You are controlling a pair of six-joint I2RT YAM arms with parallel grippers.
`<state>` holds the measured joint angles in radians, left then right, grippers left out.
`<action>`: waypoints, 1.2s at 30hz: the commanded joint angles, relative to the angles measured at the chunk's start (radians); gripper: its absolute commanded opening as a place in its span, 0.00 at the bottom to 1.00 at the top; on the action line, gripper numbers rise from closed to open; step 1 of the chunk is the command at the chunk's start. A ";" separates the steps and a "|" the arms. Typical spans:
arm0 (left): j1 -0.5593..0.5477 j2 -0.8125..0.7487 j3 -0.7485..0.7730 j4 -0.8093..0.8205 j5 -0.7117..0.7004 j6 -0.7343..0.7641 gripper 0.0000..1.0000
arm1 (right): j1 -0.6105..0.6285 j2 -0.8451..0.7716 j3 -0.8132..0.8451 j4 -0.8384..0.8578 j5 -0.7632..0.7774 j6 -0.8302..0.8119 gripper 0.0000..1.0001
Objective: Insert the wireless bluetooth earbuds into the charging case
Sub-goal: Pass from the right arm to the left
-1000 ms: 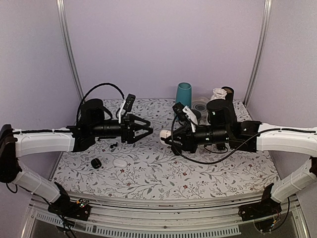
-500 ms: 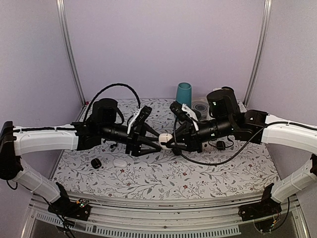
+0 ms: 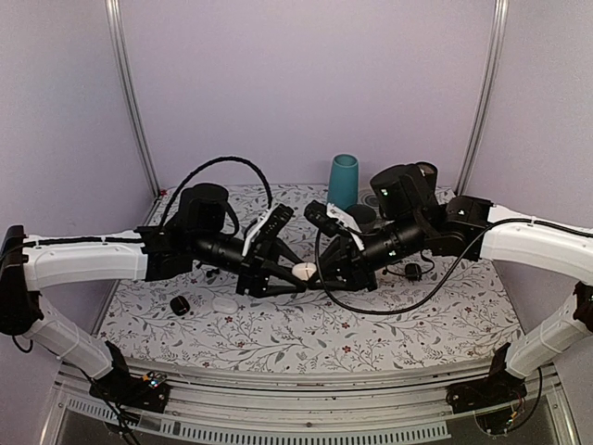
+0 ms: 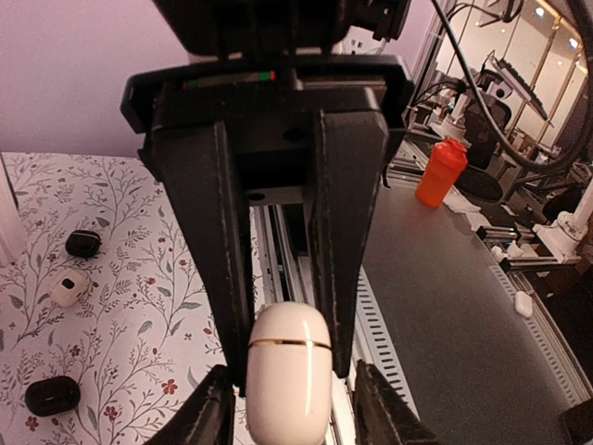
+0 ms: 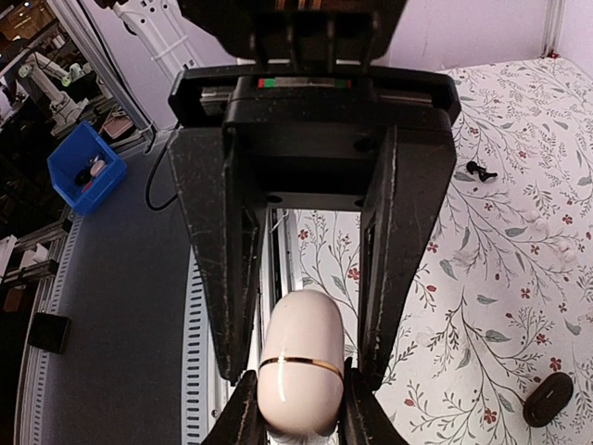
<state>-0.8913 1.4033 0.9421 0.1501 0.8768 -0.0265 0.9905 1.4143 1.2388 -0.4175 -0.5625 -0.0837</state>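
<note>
The glossy white charging case (image 4: 288, 375), clamped in the right gripper (image 5: 298, 415), looked light, rigid and slippery. The left gripper (image 4: 289, 417) straddled it, spread apart, and would best pinch its broad sides.

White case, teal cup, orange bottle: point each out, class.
white case (image 4: 288, 385): left wrist view, body below the gold seam.
teal cup (image 3: 344, 181): top view, its side.
orange bottle (image 4: 438, 176): left wrist view, its body.

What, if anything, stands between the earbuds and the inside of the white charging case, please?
The case's own lid does: the white charging case is shut along its gold seam, pinched by the right gripper, with the left gripper flanking it. A tiny black earbud lies on the table.
</note>
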 commanded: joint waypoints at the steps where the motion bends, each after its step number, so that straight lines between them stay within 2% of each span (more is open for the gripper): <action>1: -0.021 -0.006 0.034 -0.028 0.000 0.020 0.41 | 0.006 0.013 0.039 -0.039 -0.003 -0.027 0.05; 5: -0.025 -0.006 0.041 -0.046 -0.008 0.026 0.33 | 0.005 0.007 0.040 -0.043 0.015 -0.031 0.05; 9: -0.029 -0.010 0.047 -0.062 -0.012 0.033 0.30 | 0.006 0.004 0.041 -0.048 0.020 -0.031 0.05; 17: -0.050 -0.012 0.033 -0.022 -0.037 0.018 0.07 | 0.006 0.015 0.043 -0.036 0.004 -0.024 0.09; 20: -0.051 -0.017 -0.001 0.047 -0.053 -0.021 0.00 | 0.005 0.014 0.031 -0.009 0.010 -0.011 0.20; 21: -0.051 -0.021 -0.017 0.082 -0.060 -0.038 0.00 | 0.006 0.012 0.021 0.012 0.017 0.000 0.26; 26: -0.048 -0.063 -0.122 0.288 -0.113 -0.138 0.00 | 0.004 -0.009 -0.035 0.100 0.091 0.048 0.44; 30: -0.042 -0.093 -0.169 0.374 -0.180 -0.183 0.00 | -0.032 -0.078 -0.130 0.223 0.139 0.112 0.60; 36: -0.020 -0.128 -0.233 0.544 -0.250 -0.290 0.00 | -0.076 -0.175 -0.264 0.459 0.207 0.244 0.75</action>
<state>-0.9092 1.3128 0.7425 0.5007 0.6704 -0.2207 0.9356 1.3037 1.0321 -0.1745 -0.4534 0.0502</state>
